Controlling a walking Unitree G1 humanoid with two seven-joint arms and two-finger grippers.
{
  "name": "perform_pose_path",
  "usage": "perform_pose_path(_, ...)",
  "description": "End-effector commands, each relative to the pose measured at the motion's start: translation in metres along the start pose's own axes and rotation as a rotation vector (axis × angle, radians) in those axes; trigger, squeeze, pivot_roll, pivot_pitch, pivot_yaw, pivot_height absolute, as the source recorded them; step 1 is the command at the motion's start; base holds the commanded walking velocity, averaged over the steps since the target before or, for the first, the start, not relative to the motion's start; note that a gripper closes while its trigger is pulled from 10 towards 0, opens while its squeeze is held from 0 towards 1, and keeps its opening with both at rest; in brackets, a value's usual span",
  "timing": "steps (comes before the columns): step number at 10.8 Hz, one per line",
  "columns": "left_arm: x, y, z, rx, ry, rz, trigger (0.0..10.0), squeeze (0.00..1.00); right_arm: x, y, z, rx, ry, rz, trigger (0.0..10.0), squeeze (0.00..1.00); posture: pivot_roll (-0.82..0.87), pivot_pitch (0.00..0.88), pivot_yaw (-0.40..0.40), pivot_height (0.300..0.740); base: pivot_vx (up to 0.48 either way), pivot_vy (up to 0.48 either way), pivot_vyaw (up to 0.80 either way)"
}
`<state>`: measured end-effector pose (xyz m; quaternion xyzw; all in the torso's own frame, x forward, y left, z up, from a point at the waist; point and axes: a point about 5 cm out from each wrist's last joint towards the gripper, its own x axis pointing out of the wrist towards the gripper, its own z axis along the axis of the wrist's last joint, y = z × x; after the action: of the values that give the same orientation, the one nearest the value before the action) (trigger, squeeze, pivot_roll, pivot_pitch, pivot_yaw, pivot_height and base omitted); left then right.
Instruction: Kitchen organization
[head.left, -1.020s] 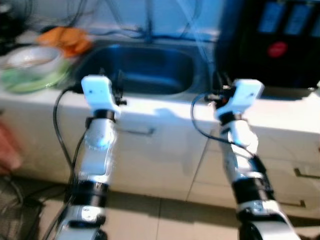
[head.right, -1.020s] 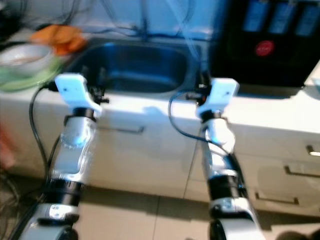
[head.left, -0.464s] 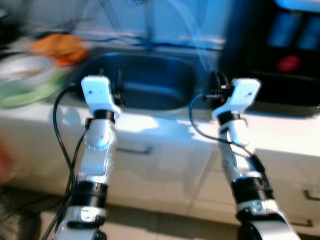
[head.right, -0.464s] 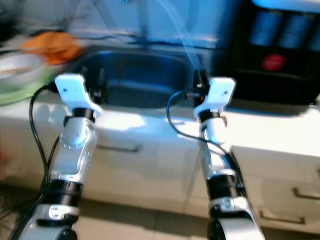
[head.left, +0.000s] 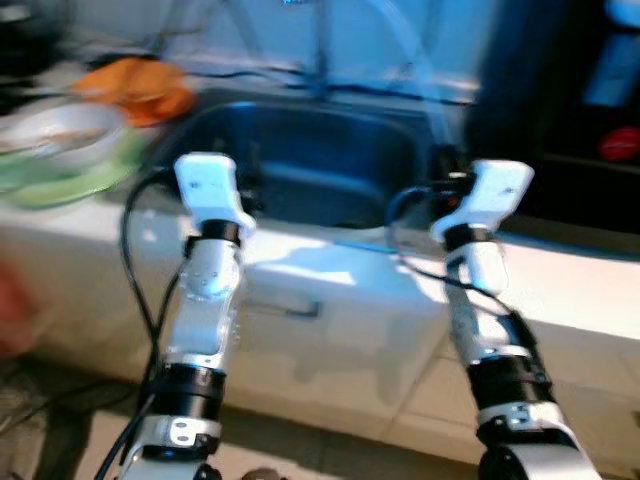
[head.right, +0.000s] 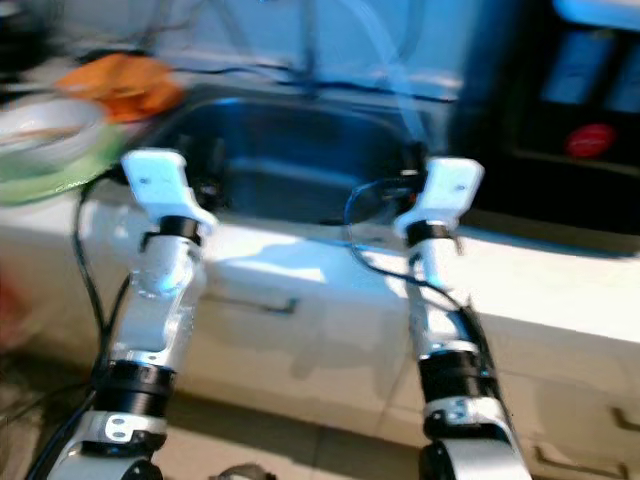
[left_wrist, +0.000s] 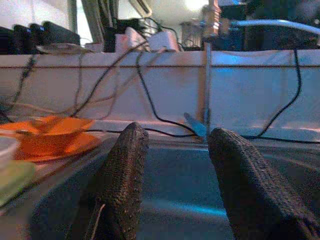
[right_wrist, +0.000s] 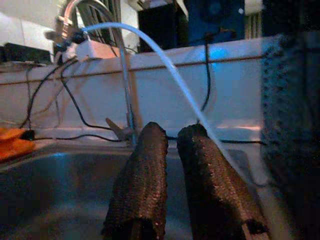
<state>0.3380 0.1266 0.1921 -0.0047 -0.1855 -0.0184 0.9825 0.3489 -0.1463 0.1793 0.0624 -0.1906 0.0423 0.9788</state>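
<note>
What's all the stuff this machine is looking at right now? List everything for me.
sink: one, dark steel, set in the white counter, centre.
tap: one, silver, behind the sink.
hose: one, white, arching over the sink.
bowl: one, white, counter at left.
plate: one, green, under the bowl.
orange dish: one, left of the sink.
cables: several, black, along the back wall.
drawer handles: three, one under the sink, two at lower right.
left tool: open, at the sink's edge.
right tool: fingers nearly together, at the sink.

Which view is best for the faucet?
Right wrist view: the faucet stands sharp, its curved spout and stem clear behind the sink. The left wrist view shows just its thin stem. Both eye views blur it at the top edge.
</note>
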Motion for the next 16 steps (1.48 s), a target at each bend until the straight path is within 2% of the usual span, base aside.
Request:
perform_pose_path(1,-0.0006,0.0023,-0.0018,0.004,0.016,-0.001,10.0,0.0,0.0012,0.0041,0.0013,0.008,-0.004,0.006,10.0,0.0,0.13,0.026,0.009,0.74,0.0,0.48,0.0)
perform_pose_path(3,-0.0014,0.0023,-0.0016,0.005,0.021,-0.005,10.0,0.0,0.0006,0.0053,-0.0016,0.022,0.02,0.008,10.0,0.0,0.13,0.029,0.009,0.74,0.0,0.48,-0.4)
perform_pose_path(11,-0.0024,0.0017,-0.0029,0.009,0.032,-0.007,10.0,0.0,0.0001,0.0062,-0.0012,0.017,0.013,0.014,10.0,0.0,0.13,0.036,0.008,0.74,0.0,0.478,-0.08)
perform_pose_path(16,-0.0031,0.0024,-0.0025,0.014,0.025,-0.009,10.0,0.0,0.0009,0.0064,0.0002,0.022,0.006,0.011,10.0,0.0,0.14,0.041,0.008,0.74,0.0,0.055,0.0)
